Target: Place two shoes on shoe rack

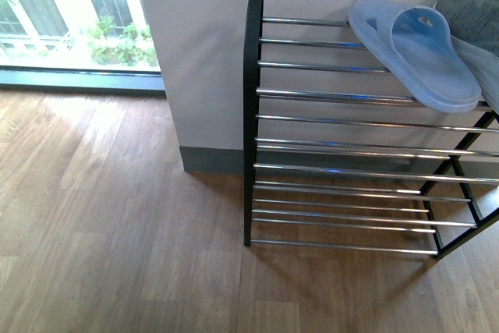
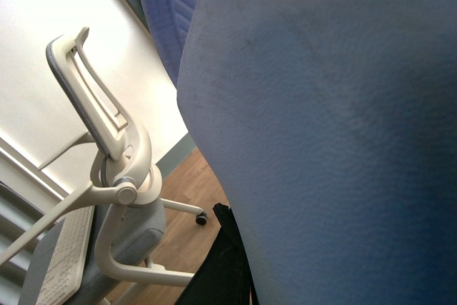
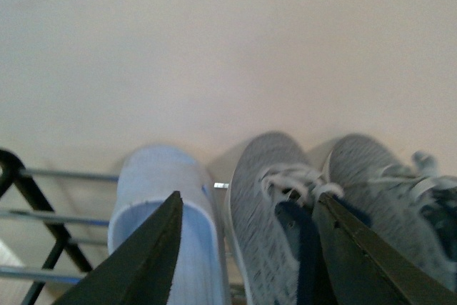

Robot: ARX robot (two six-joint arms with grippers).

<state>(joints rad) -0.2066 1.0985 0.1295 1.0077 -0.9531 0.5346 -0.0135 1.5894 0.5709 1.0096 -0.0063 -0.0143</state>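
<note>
**A:** What is the left gripper doing?

**B:** It is pressed together. Its camera is almost filled by a pale blue rubbery surface (image 2: 321,141) right up against it. I judge that to be a slide, though nothing shows whether it is being held. A dark shape (image 2: 221,269) under the blue may be part of the gripper. Beyond it stands an office chair (image 2: 121,169), so this arm is not facing the shoe rack (image 1: 253,115).

**A:** And the rack itself?

**B:** One blue slide (image 1: 413,52) lies on the top bars, with a grey sneaker (image 1: 472,5) just beside it.

**A:** And the right gripper?

**B:** The right gripper (image 3: 248,201) is half open and closing, with nothing between its fingers. It faces the top tier. The slide on the rack is just past one finger, a sneaker (image 3: 268,198) lies ahead in the gap, and a second sneaker (image 3: 378,176) is beyond the other finger.

**A:** So which step is this?

**B:** Three shoes are racked, so I would say the last slide is the one in hand. The next move calls for swinging the left arm round to the rack. It should aim at the bare bars on the far side of the racked slide from the sneakers, and lower the slide flat across several bars so it cannot slip through.
</note>
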